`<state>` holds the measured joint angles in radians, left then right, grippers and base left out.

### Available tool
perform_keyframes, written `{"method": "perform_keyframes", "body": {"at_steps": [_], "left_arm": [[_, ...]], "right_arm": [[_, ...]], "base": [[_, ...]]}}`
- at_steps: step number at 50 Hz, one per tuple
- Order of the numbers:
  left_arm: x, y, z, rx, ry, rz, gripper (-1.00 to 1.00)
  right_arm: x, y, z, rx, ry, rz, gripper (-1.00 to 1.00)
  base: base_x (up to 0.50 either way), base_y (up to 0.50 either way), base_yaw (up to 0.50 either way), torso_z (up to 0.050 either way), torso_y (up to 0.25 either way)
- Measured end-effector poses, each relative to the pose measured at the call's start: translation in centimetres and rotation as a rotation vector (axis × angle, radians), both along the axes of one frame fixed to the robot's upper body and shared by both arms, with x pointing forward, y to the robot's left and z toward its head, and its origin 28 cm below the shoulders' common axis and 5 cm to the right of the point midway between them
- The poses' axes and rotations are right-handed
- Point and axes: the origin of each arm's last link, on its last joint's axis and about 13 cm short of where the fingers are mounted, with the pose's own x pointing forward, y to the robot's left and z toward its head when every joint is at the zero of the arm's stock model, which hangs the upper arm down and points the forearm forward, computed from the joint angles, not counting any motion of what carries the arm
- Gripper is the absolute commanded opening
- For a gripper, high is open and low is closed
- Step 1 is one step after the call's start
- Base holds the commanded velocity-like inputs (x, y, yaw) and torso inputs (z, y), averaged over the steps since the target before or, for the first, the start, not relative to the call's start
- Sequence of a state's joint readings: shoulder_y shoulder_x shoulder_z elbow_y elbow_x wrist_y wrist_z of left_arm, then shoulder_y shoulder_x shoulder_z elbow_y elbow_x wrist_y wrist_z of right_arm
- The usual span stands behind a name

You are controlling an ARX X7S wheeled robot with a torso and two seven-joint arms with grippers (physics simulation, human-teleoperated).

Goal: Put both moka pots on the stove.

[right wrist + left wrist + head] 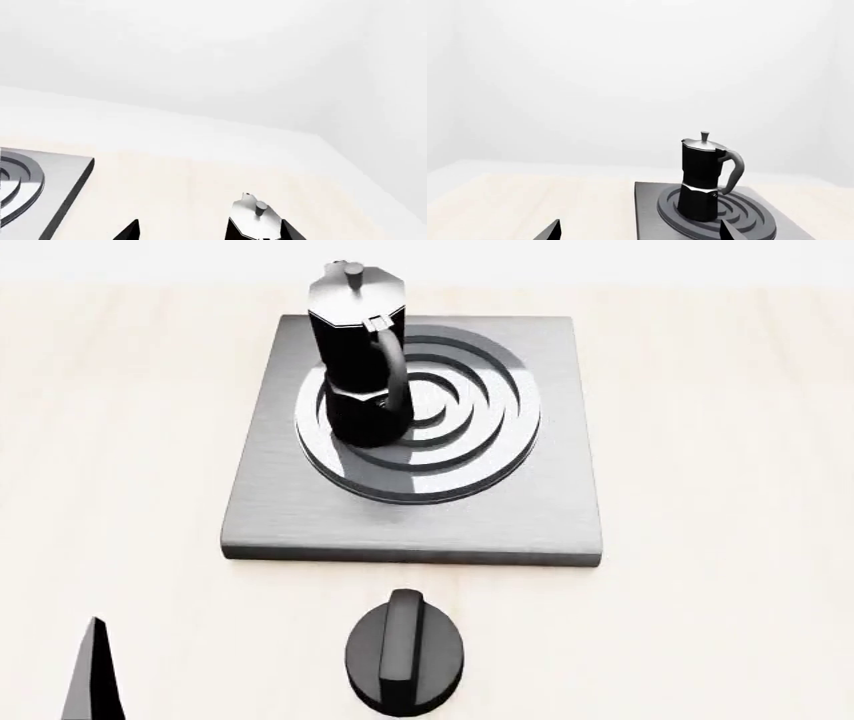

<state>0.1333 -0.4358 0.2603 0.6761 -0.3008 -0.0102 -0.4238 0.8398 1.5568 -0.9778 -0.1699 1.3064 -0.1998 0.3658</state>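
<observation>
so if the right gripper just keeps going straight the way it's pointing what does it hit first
Probably the second moka pot. In the right wrist view its silver lid and knob sit between the open right gripper fingertips, close ahead. The stove lies off to one side, out of that line. Depth is hard to judge.

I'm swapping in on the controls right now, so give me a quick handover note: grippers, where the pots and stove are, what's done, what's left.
Left gripper: open, empty, facing the stove.
Right gripper: open, around the second pot's top, not closed on it.
First pot: upright on the burner's left side. Done.
Second pot: on the table, to the right of the stove, out of the head view.
Left to do: grasp the second pot, lift it, set it on the stove beside the first.
</observation>
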Motion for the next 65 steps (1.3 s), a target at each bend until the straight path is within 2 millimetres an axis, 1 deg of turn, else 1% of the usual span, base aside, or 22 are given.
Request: {"method": "perform_keyframes", "body": {"at_steps": [9, 16, 35, 45, 65], "left_arm": [[0.1, 0.0, 0.0, -0.001, 0.001, 0.003, 1.00], [0.1, 0.1, 0.0, -0.002, 0.002, 0.005, 1.00], [0.2, 0.1, -0.2, -0.001, 0.005, 0.007, 1.00], [0.2, 0.1, -0.2, 0.001, 0.006, 0.008, 1.00], [0.3, 0.0, -0.3, 0.002, 0.008, 0.008, 1.00]], "right_arm": [[0.7, -1.7, 0.1, 0.010, 0.109, -0.006, 1.00], [0.9, -2.7, 0.1, 0.021, 0.169, -0.016, 1.00], [1.5, -4.5, 0.7, 0.017, 0.252, -0.029, 1.00], [2.2, -5.3, 0.1, 0.029, 0.273, -0.043, 1.00], [4.6, -6.0, -1.5, 0.049, 0.270, -0.084, 1.00]], "base": [[0.00, 0.00, 0.00, 0.000, 0.000], [0.00, 0.00, 0.00, 0.000, 0.000], [0.00, 0.00, 0.00, 0.000, 0.000], [0.00, 0.00, 0.00, 0.000, 0.000], [0.00, 0.00, 0.00, 0.000, 0.000]]}}
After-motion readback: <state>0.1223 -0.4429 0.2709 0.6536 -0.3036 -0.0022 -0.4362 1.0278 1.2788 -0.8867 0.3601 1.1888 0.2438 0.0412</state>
